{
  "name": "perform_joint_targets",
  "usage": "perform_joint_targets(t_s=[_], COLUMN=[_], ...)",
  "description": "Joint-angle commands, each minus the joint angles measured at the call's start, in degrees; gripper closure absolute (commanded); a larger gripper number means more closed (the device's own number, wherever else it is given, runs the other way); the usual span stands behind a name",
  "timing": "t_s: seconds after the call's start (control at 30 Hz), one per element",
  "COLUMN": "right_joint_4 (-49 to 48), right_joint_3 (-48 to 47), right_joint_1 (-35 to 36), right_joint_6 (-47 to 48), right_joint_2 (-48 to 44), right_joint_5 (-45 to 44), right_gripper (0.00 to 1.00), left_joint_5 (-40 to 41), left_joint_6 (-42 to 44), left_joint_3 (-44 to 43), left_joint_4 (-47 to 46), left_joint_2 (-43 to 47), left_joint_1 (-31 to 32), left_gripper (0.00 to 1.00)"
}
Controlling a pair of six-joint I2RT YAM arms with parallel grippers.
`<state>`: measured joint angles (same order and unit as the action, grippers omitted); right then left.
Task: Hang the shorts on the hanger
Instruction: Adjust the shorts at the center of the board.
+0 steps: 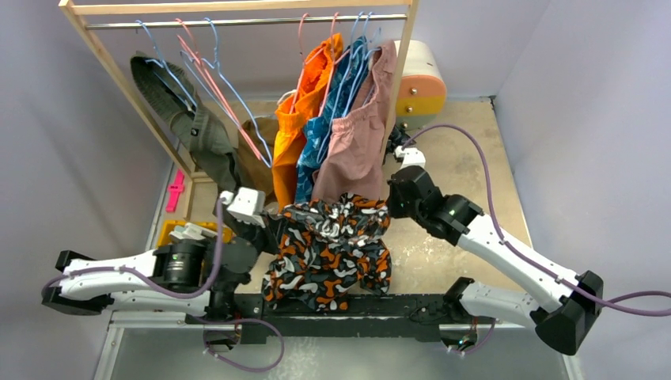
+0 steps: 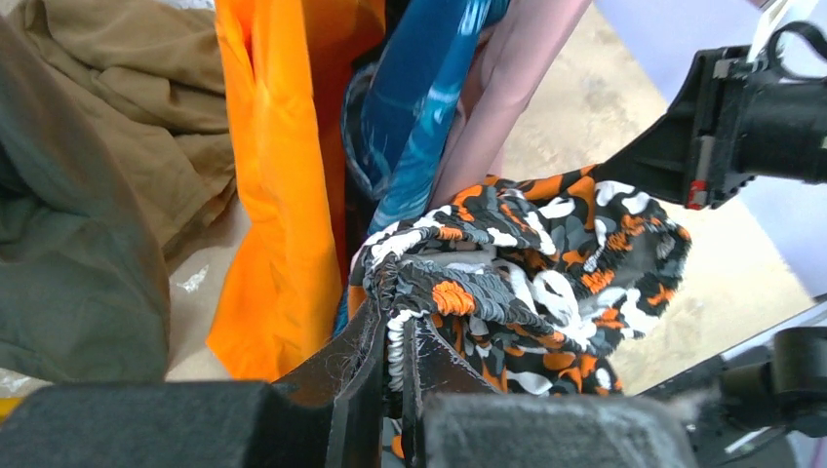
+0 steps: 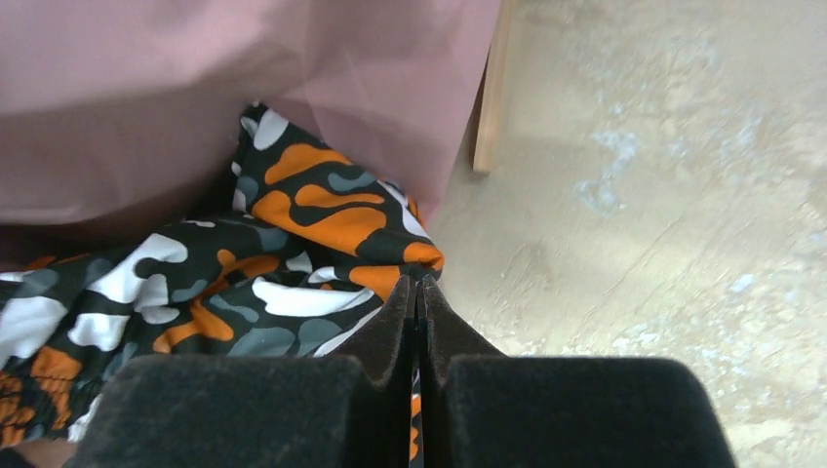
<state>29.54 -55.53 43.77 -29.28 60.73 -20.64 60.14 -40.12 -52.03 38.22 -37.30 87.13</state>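
While clamped shut on waistband by left gripper [image 2: 395, 327] and pinched at opposite edge by right gripper [image 3: 419, 290], shorts [image 1: 328, 253] seen slung bunched between arms, before racked clothes [image 1: 348, 131]; fingertips pinching fabric from the sides.

The shorts [image 1: 328, 249] are a blotchy camouflage of orange, black, grey and white. Behind them hang plain orange shorts [image 1: 305, 111], a blue garment [image 1: 336, 111] streaked with paler teal, and dusty-pink shorts [image 1: 356, 138]. Off left hangs an olive-green garment [image 1: 178, 111]. The light-blue wire hangers [image 1: 245, 115] mix with pink-red hangers [image 1: 217, 91]. The counter [image 1: 475, 158] is mottled beige.
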Motion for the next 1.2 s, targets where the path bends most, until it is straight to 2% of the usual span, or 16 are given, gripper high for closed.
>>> perform_joint_targets(t_s=[0.0,0.27,0.4,0.47,0.5,0.6,0.77,0.9,1.0,1.17], right_joint_4=[-2.22,-1.58,1.13,2.12,2.61,5.47,7.27,12.17,15.45,18.25], right_joint_3=[3.01,6.01,2.8,0.76,-0.48,-4.87,-7.5,-8.89,-9.39,-11.23], right_joint_1=[-0.17,-0.22,-0.17,-0.17,-0.13,-0.17,0.33,4.16,9.6,12.24], right_joint_6=[-4.74,-6.53,-4.3,-1.29,0.47,5.55,13.71,15.08,13.29,11.44], right_joint_2=[-1.49,-1.65,-5.21,-6.71,-7.24,-7.45,-7.72,-5.18,-1.71,2.74], right_joint_5=[4.9,8.61,9.37,8.75,9.4,14.9,30.73,26.26,20.51,17.63], right_gripper=[1.0,1.0,0.61,0.48,0.45,0.42,0.44,0.43,0.4,0.34], left_joint_5=[1.18,1.92,1.94,2.26,2.54,3.1,3.84,4.66,5.18,5.4], left_joint_6=[-3.69,-7.28,-8.24,-8.31,-8.2,-7.58,-7.24,-8.21,-8.77,-9.32], left_joint_3=[2.79,4.81,5.65,5.97,5.97,5.83,4.84,4.33,4.15,3.69], left_joint_4=[-3.33,-1.68,-1.85,-2.23,-2.43,-2.95,-2.74,-1.71,-1.19,-0.04], left_joint_2=[-3.98,-11.12,-10.84,-10.38,-10.17,-10.16,-11.58,-12.5,-13.03,-13.66], left_joint_1=[0.14,0.14,0.15,0.14,0.14,0.09,0.12,0.13,0.12,0.12], left_gripper=[1.0,1.0,1.0,1.0,1.0,1.0,1.0,1.0,1.0,1.0])
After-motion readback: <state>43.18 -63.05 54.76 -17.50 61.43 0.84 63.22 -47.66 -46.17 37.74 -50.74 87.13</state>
